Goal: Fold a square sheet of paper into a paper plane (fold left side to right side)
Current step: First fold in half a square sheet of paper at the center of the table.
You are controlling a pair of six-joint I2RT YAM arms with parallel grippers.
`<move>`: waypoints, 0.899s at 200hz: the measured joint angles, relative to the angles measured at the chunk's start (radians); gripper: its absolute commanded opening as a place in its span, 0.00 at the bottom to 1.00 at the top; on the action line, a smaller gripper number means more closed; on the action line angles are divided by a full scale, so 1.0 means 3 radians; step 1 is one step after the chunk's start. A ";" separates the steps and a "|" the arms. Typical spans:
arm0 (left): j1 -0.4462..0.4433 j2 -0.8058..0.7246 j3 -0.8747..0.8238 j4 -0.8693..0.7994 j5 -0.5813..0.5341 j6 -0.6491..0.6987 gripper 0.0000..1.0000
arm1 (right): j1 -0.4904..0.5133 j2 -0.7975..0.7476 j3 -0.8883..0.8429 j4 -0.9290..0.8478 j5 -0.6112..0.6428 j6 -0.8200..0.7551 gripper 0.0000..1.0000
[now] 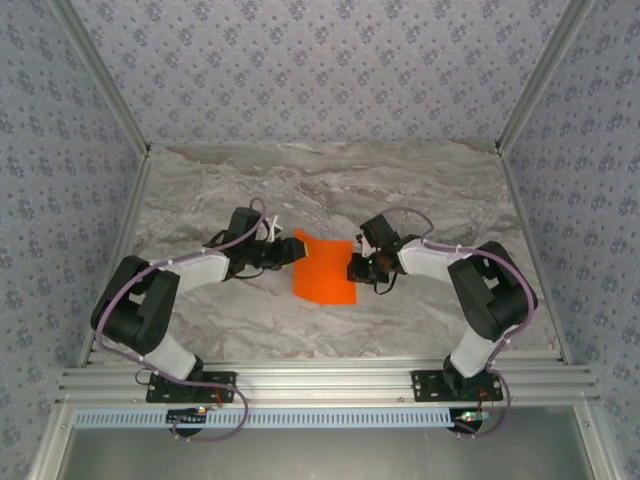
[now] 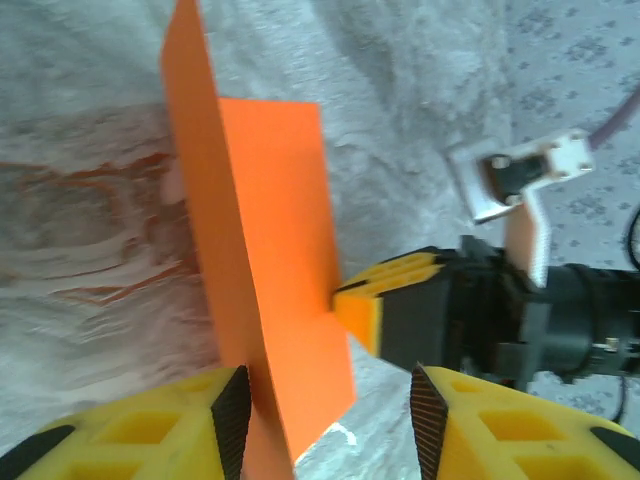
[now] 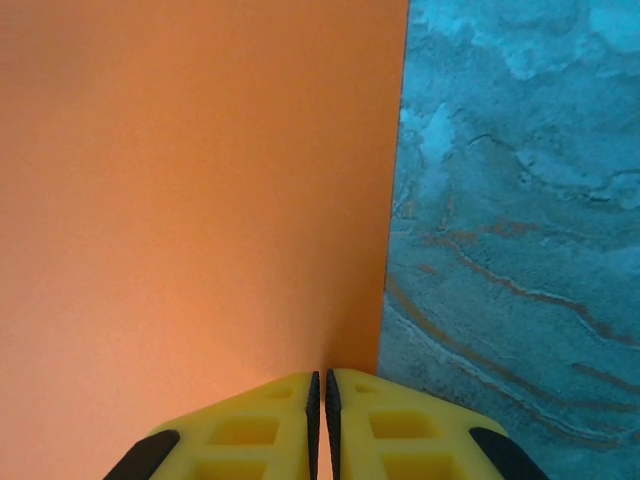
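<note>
Right gripper (image 3: 320, 380) pressed down on the square sheet of paper (image 1: 322, 268), anchoring its right edge. Left gripper (image 2: 330, 410), jaws apart, straddles its raised left side, presumably for folding rightward.

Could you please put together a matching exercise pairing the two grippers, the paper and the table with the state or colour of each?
Column one:
1. left gripper
2. right gripper
3. square sheet of paper
4. table

Column two:
A. grey and marbled
B. fingers shut, pressing down near an orange edge
C. fingers apart
D. bright orange, one flap raised

Pairs: 1-C, 2-B, 3-D, 4-A
</note>
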 measured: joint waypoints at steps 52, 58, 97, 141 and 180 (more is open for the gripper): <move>-0.0215 0.0140 0.0150 0.0159 0.0036 -0.0111 0.52 | 0.0000 0.0000 -0.0001 0.0041 -0.0017 0.0003 0.19; -0.0224 0.0165 0.0150 0.0168 0.0036 -0.0126 0.52 | 0.0000 0.0000 -0.0001 0.0045 -0.0017 0.0008 0.20; -0.0253 0.0482 0.0191 0.0364 0.0060 -0.0261 0.53 | -0.0032 -0.0211 -0.0156 0.0245 -0.0074 0.0080 0.41; -0.0285 0.0559 0.0206 0.0443 0.0061 -0.0337 0.46 | -0.0192 -0.0711 -0.0439 0.0804 -0.0306 0.0289 0.54; -0.0291 0.0585 0.0254 0.0506 0.0060 -0.0362 0.31 | -0.0212 -0.0670 -0.0534 0.1371 -0.0595 0.0580 0.52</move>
